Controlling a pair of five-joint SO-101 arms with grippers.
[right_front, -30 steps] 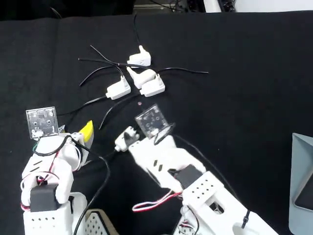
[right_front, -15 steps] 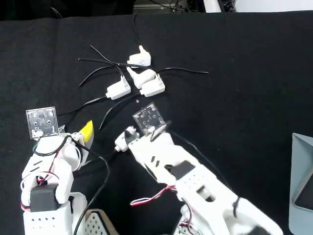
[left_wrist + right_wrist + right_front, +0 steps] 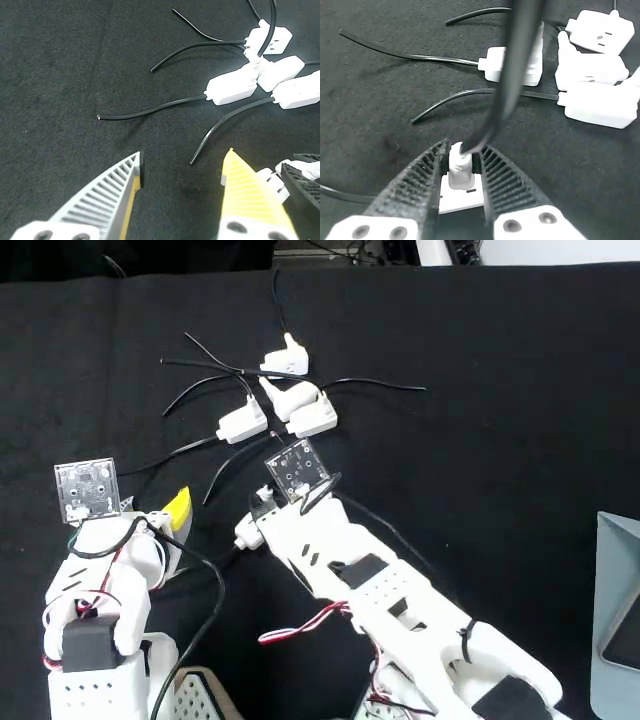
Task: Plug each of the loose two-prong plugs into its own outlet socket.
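On the black cloth-covered table (image 3: 520, 390), the right gripper (image 3: 463, 148) is clenched on a small white two-prong plug (image 3: 460, 175), whose thick black cord (image 3: 512, 75) rises close past the wrist camera. In the high view this gripper sits at about six o'clock from a cluster of four white plastic outlet blocks (image 3: 290, 398) with thin black leads (image 3: 375, 383), near them but not touching. The left gripper (image 3: 184, 155), its grey and yellow fingers spread wide and holding nothing, hovers at roughly eight o'clock from the cluster, well apart.
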